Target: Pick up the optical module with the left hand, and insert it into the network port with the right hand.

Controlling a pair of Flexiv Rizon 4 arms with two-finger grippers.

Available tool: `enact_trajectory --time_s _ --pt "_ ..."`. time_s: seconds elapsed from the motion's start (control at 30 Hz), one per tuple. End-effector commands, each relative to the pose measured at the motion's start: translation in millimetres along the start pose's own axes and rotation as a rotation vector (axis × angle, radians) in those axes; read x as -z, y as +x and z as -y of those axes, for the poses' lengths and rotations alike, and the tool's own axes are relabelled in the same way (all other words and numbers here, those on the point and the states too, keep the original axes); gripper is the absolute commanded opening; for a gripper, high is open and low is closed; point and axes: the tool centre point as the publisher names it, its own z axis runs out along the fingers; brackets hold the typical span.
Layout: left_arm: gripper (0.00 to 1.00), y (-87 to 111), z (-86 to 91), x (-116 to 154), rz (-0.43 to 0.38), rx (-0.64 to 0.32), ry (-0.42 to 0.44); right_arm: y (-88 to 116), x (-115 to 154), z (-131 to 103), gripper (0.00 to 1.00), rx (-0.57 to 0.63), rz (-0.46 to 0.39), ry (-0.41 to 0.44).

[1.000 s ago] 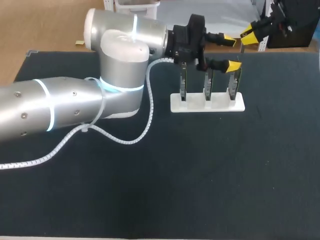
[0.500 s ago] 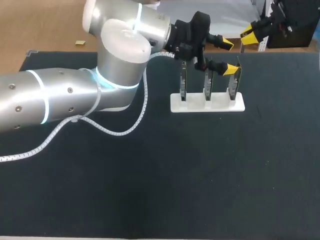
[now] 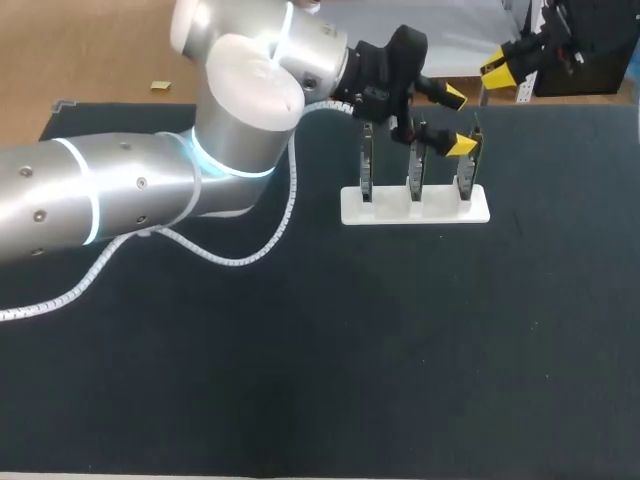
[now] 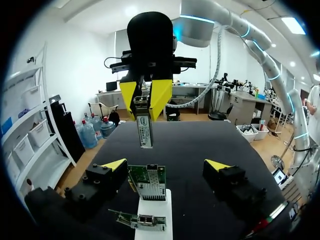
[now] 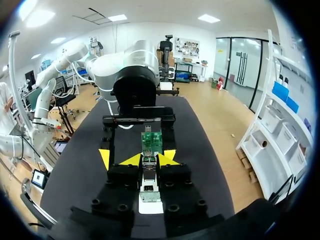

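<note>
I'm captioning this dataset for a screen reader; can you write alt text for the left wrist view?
The right gripper holds a silver optical module upright in its yellow tips, beyond a green circuit board standing on a white base. The left gripper is open, its fingers spread either side of the board.

text: none legible | optical module [image 4: 144, 131] print: too small
</note>
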Motion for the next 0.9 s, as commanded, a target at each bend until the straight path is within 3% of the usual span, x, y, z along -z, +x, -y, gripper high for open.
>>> enact_trajectory --time_s 0.03,0.9 --pt "1.0 0.6 -1.7 -2.4 -0.033 0.005 0.006 0.8 0.6 -2.7 0.0 0.002 0.003 0.009" --pt "1.0 4.9 -1.5 -5.2 -0.081 0.009 0.031 0.8 0.7 0.7 0.0 0.01 -0.011 0.004"
